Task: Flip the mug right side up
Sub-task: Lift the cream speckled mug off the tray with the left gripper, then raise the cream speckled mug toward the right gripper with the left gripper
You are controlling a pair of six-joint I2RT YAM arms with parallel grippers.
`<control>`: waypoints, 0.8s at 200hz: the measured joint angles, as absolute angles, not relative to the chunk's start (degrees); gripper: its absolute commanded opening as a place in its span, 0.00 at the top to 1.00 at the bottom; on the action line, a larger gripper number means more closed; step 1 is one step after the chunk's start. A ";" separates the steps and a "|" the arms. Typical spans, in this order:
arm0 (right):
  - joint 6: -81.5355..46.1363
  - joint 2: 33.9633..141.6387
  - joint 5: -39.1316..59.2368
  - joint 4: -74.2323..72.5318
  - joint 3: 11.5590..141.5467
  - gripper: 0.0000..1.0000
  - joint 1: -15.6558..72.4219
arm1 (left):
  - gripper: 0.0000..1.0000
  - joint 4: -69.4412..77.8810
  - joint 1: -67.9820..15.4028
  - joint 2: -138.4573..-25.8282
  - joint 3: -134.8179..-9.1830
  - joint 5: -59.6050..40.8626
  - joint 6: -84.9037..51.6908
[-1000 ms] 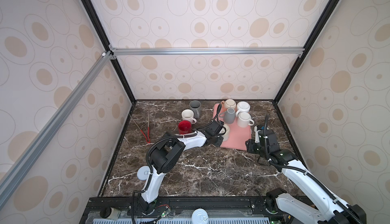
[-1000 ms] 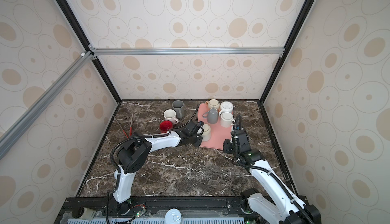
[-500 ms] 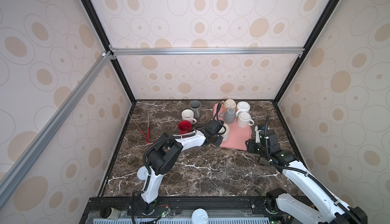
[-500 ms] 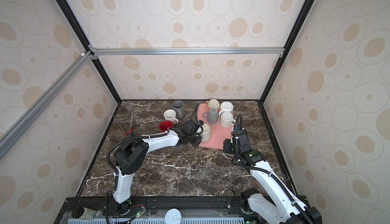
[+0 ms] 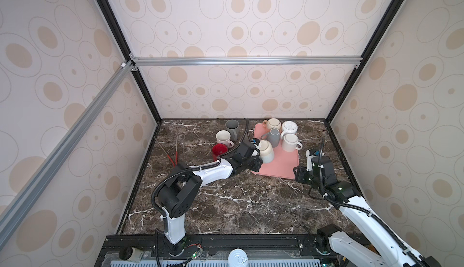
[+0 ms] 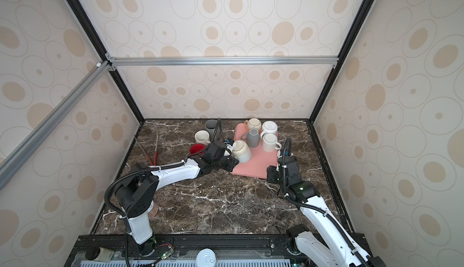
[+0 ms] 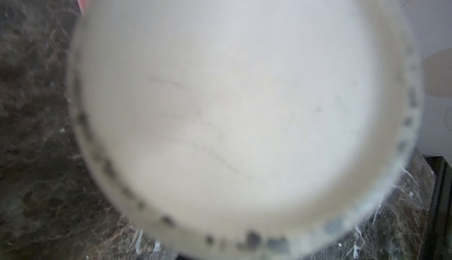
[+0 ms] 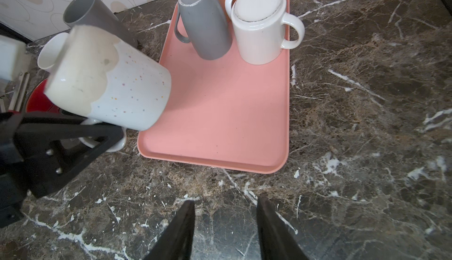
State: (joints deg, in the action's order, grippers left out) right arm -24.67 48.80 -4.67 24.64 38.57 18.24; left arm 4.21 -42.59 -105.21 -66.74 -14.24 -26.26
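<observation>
speckled mug point(image 7: 220, 112) blurred, edges cut off in the left wrist view; left gripper point(image 8: 105, 134) partly hidden behind it

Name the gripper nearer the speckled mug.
Left. The left gripper holds the speckled mug tilted; the right gripper hangs open over the table, off the pink tray's near edge.

We record speckled mug point(image 8: 107, 80) in glossy glazed ceramic, pink tray point(image 8: 220, 114) in smooth matt plastic, tabletop point(image 8: 354, 148) in polished veined stone, crossbar point(image 5: 246, 61) in brushed metal.
</observation>
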 measured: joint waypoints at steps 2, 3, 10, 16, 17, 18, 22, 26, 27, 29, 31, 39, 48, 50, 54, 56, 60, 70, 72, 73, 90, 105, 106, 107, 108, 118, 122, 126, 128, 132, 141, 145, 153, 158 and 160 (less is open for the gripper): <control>-24.67 48.71 -4.67 24.69 38.57 0.55 18.24 | 1.00 4.29 -42.44 -105.21 -66.35 -14.57 -26.65; -24.71 48.62 -4.67 24.69 38.57 0.55 18.24 | 1.00 4.38 -42.35 -105.21 -66.11 -14.79 -26.94; -24.88 48.27 -4.64 24.82 38.57 0.55 18.24 | 1.00 4.73 -41.93 -105.21 -65.08 -15.66 -28.08; -25.08 47.97 -4.64 24.88 38.54 0.55 18.24 | 1.00 5.30 -41.56 -105.21 -64.25 -16.45 -29.21; -25.10 47.92 -4.64 24.88 38.54 0.55 18.24 | 1.00 5.41 -41.50 -105.21 -64.14 -16.56 -29.32; -25.17 47.90 -4.64 24.88 38.54 0.55 18.24 | 1.00 5.56 -41.41 -105.21 -63.94 -16.75 -29.58; -25.30 47.70 -4.64 24.88 38.54 0.55 18.24 | 1.00 5.98 -41.19 -105.21 -63.53 -17.21 -30.39; -25.52 47.55 -4.62 24.86 38.54 0.55 18.24 | 1.00 6.48 -40.99 -105.21 -63.13 -17.74 -30.96; -25.52 47.53 -4.60 24.84 38.54 0.55 18.24 | 1.00 6.72 -40.88 -105.21 -63.00 -17.96 -31.29; -25.61 47.46 -4.58 24.84 38.54 0.55 18.24 | 1.00 7.03 -40.80 -105.21 -62.85 -18.17 -31.66; -25.69 47.40 -4.51 24.82 38.54 0.55 18.24 | 1.00 7.40 -40.71 -105.21 -62.65 -18.44 -31.99; -25.98 47.24 -4.40 24.82 38.54 0.55 18.24 | 1.00 9.08 -40.25 -105.14 -61.95 -19.55 -33.58; -26.37 47.16 -4.19 24.80 38.54 0.55 18.24 | 1.00 11.00 -39.90 -104.77 -61.14 -20.32 -34.94; -26.41 47.16 -4.10 24.77 38.54 0.55 18.24 | 1.00 11.42 -39.86 -104.68 -60.97 -20.40 -35.16; -26.57 47.16 -3.92 24.71 38.54 0.55 18.24 | 1.00 12.36 -39.77 -104.40 -60.51 -20.53 -35.59; -26.68 47.16 -3.81 24.67 38.54 0.55 18.24 | 1.00 12.60 -39.75 -104.27 -60.34 -20.58 -35.70; -26.76 47.16 -3.66 24.60 38.54 0.55 18.24 | 1.00 13.45 -39.64 -103.72 -59.81 -20.58 -36.23; -27.22 47.16 -3.18 24.34 38.54 0.55 18.24 | 1.00 15.11 -39.57 -102.48 -58.63 -20.53 -36.91; -27.22 47.16 -3.11 24.29 38.54 0.55 18.24 | 1.00 15.57 -39.55 -102.15 -58.35 -20.53 -37.12; -27.29 47.16 -3.07 24.27 38.54 0.55 18.24 | 1.00 15.70 -39.55 -102.02 -58.22 -20.53 -37.19; -28.10 47.24 -2.22 23.79 38.54 0.55 18.22 | 1.00 19.88 -39.38 -99.77 -55.83 -20.60 -38.87; -29.04 47.42 -1.10 23.29 38.54 0.55 18.22 | 1.00 24.43 -39.35 -98.80 -53.63 -21.23 -40.88; -29.12 47.42 -1.04 23.27 38.54 0.55 18.22 | 1.00 24.67 -39.35 -98.78 -53.52 -21.28 -41.01; -29.19 47.44 -0.97 23.22 38.54 0.55 18.22 | 1.00 25.17 -39.35 -98.74 -53.28 -21.37 -41.30; -29.26 47.46 -0.86 23.14 38.54 0.55 18.22 | 1.00 25.41 -39.35 -98.74 -53.12 -21.39 -41.39; -29.93 47.48 0.05 22.61 38.44 0.55 18.20 | 1.00 27.99 -39.35 -98.72 -51.70 -21.82 -42.78; -30.30 47.48 0.43 22.22 38.30 0.55 18.20 | 1.00 28.97 -39.35 -98.72 -51.03 -21.93 -43.33; -30.61 47.48 0.80 21.89 38.17 0.55 18.20 | 1.00 29.67 -39.35 -98.72 -50.35 -22.06 -43.94; -30.72 47.48 1.06 21.71 38.06 0.55 18.20 | 1.00 29.85 -39.35 -98.72 -50.17 -22.11 -44.10; -31.05 47.48 1.52 21.32 37.85 0.54 18.20 | 1.00 30.24 -39.35 -98.72 -49.63 -22.24 -44.58; -31.75 47.51 2.44 20.80 37.45 0.54 18.20 | 1.00 30.46 -39.27 -98.72 -48.97 -22.55 -45.47; -32.01 47.53 2.87 20.56 37.30 0.54 18.20 | 1.00 30.46 -39.24 -98.72 -48.84 -22.70 -45.78; -32.45 47.62 3.79 20.10 37.04 0.54 18.20 | 1.00 30.50 -39.18 -98.72 -48.82 -22.98 -46.22; -32.71 47.70 4.38 19.88 36.99 0.54 18.20 | 1.00 30.81 -39.09 -98.67 -48.82 -23.16 -46.37; -32.91 47.77 4.69 19.79 36.99 0.54 18.20 | 1.00 30.87 -39.07 -98.61 -48.82 -23.22 -46.39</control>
